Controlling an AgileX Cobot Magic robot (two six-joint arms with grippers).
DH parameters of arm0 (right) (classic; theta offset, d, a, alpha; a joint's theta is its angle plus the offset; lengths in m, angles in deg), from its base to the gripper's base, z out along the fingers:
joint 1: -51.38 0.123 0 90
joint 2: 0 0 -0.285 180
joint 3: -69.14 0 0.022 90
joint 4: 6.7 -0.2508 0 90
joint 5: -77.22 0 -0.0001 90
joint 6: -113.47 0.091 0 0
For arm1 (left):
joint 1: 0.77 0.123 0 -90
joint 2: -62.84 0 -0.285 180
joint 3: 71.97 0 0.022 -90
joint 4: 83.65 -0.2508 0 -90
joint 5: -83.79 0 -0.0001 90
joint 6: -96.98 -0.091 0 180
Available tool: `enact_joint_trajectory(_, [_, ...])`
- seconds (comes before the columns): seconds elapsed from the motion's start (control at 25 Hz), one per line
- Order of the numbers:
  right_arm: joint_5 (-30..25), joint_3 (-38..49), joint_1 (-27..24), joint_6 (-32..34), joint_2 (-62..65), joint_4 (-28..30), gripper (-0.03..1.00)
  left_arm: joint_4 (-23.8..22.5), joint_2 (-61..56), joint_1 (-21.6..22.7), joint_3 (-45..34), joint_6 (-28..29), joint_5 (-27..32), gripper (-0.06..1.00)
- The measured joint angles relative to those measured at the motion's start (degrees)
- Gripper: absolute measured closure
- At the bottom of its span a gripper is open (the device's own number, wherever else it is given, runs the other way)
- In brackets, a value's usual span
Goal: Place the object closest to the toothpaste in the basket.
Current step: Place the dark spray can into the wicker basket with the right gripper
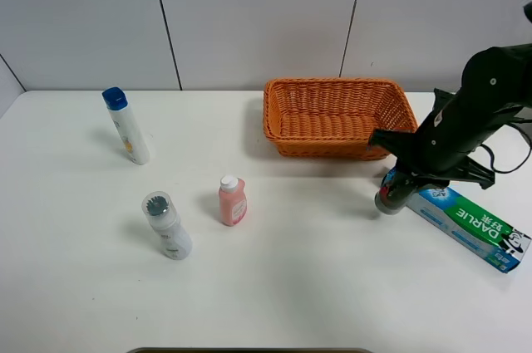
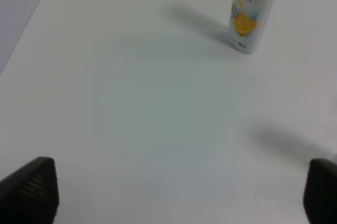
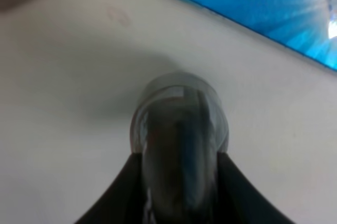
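The right gripper (image 3: 179, 187) is clamping its two black fingers (image 3: 131, 182) around a small bottle with a translucent grey base (image 3: 179, 118), the base poking out past the fingertips and pointing down at the white tabletop (image 3: 63, 103). Whether the base is touching the surface or hanging just above it cannot be told. The grip looks set on the bottle's body so that it can be carried base-down. This bottle is judged to be the task's object, because just beside the gripper is lying the flat blue-and-green cardboard toothpaste box (image 1: 465, 220), nearer to it than anything else. A little beyond the gripper, open side up to receive the bottle, is sitting the rectangular orange woven basket (image 1: 332, 82). Well away from this gripper, across the table, three more bottles are standing upright: a pink bottle with a white cap (image 1: 233, 201), a white bottle with a clear domed cap (image 1: 166, 226), and a tall white bottle with a blue cap (image 1: 126, 126). The left gripper (image 2: 174, 192) is hanging spread wide over bare table, holding nothing, the tall bottle ahead of it. That is four bottles, one box, one basket.
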Motion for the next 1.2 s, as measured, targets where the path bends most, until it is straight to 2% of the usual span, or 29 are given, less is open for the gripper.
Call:
enact_joint_trajectory(0.4, [0.27,0.00,0.00,-5.40,9.29,0.00,0.67,0.00,0.00,0.00,0.00,0.00,0.00,0.00])
enact_joint_trajectory(0.52, [1.48,0.00,0.06,-11.23,11.95,0.00,0.67,0.00,0.00,0.00,0.00,0.00,0.00,0.00])
enact_joint_trajectory(0.56, [2.66,0.00,0.06,-15.04,12.93,0.00,0.67,0.00,0.00,0.00,0.00,0.00,0.00,0.00])
enact_joint_trajectory(0.68, [3.86,-0.73,0.06,-18.31,13.18,0.00,0.67,0.00,0.00,0.00,0.00,0.00,0.00,0.00])
enact_joint_trajectory(0.96, [6.70,-7.40,0.06,-25.65,13.06,0.55,0.67,0.00,0.00,0.00,0.00,0.00,0.00,0.00])
enact_joint_trajectory(1.2, [6.99,-13.33,0.06,-28.24,9.25,1.70,0.67,0.00,0.00,0.00,0.00,0.00,0.00,0.00])
